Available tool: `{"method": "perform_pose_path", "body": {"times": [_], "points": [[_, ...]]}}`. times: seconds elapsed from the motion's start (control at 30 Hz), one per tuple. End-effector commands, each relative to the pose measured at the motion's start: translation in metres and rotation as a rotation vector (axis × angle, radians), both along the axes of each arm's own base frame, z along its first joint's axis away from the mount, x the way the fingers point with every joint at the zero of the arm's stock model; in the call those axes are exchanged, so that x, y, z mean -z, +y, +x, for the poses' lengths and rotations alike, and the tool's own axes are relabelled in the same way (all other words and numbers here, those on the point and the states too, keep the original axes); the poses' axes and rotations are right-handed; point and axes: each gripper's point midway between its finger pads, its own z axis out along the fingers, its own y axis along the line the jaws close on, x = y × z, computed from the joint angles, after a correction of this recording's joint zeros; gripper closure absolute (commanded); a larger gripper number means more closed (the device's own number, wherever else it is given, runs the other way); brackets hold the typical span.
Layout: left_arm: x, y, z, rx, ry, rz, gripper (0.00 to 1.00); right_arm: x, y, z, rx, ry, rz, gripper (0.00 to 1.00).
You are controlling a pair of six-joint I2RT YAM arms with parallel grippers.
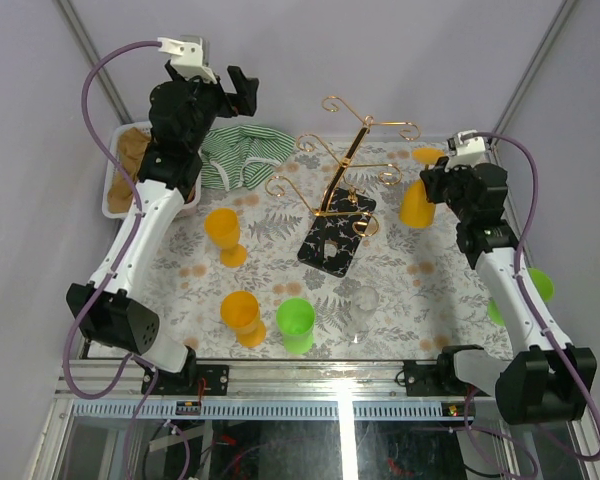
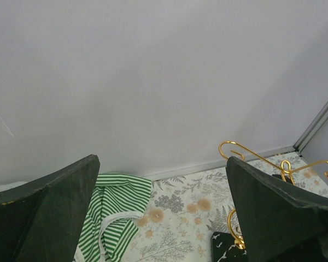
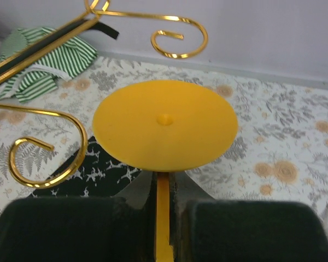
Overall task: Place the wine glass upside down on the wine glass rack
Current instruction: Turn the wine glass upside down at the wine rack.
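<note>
My right gripper [image 1: 438, 188] is shut on the stem of an orange wine glass [image 1: 417, 200], held upside down with its round foot [image 3: 165, 124] up. It hangs just right of the gold wire wine glass rack [image 1: 346, 165], which stands on a black patterned base [image 1: 337, 232]. In the right wrist view the stem [image 3: 163, 210] sits pinched between my fingers, with a curled hook arm [image 3: 179, 37] beyond the foot and another [image 3: 49, 147] to its left. My left gripper [image 1: 230, 90] is open and empty, raised high at the back left, left of the rack hooks [image 2: 246, 155].
A green striped cloth [image 1: 238, 155] and a white tray [image 1: 120, 170] lie at the back left. An upright orange wine glass [image 1: 223, 235], an orange cup [image 1: 242, 318], a green cup [image 1: 296, 325] and a clear glass [image 1: 365, 305] stand in front. Another green cup [image 1: 535, 290] sits behind the right arm.
</note>
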Motion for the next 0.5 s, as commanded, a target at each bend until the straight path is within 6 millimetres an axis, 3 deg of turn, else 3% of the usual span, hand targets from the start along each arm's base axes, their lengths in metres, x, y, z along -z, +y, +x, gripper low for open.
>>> {"method": "perform_pose_path", "body": {"times": [0.0, 0.2, 0.47], "points": [[0.0, 0.01, 0.003, -0.039, -0.001, 0.004, 0.0, -0.052, 0.015, 0.015, -0.08, -0.22, 0.033, 1.0], [0.014, 0.015, 0.007, -0.057, 0.022, 0.0, 0.0, -0.044, 0.027, 0.032, -0.136, -0.234, 0.082, 1.0], [0.017, 0.026, 0.008, -0.088, 0.017, 0.0, 0.0, -0.035, 0.043, 0.059, -0.21, -0.217, 0.114, 1.0]]}}
